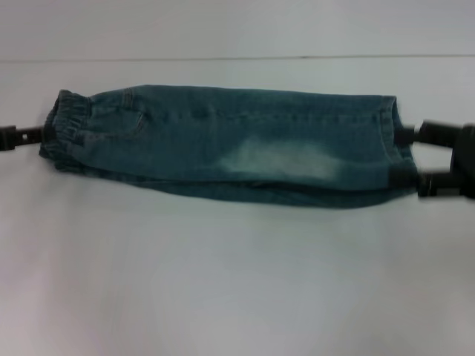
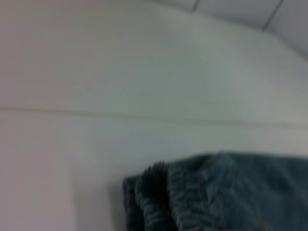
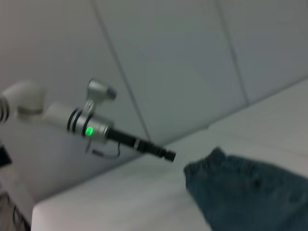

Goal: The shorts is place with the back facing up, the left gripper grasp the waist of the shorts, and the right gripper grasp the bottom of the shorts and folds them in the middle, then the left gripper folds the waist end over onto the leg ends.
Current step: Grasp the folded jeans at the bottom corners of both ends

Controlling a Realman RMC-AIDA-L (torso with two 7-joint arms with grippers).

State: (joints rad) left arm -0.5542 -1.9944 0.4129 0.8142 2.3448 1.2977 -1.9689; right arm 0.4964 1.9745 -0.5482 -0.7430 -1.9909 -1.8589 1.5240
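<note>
The shorts lie folded lengthwise into a long band across the white table. The gathered waist is at the left and the leg hems are at the right. My left gripper shows as one thin black bar reaching the waist edge; it holds no cloth. In the right wrist view the left gripper sits just off the waist. My right gripper is open at the leg hems, one finger near the middle of the hem edge and the other at the near corner. The left wrist view shows the waist close up.
A seam or table edge runs across behind the shorts, with a pale wall beyond. In front of the shorts lies a broad stretch of bare white tabletop. The left arm's silver cylinder with a green light shows in the right wrist view.
</note>
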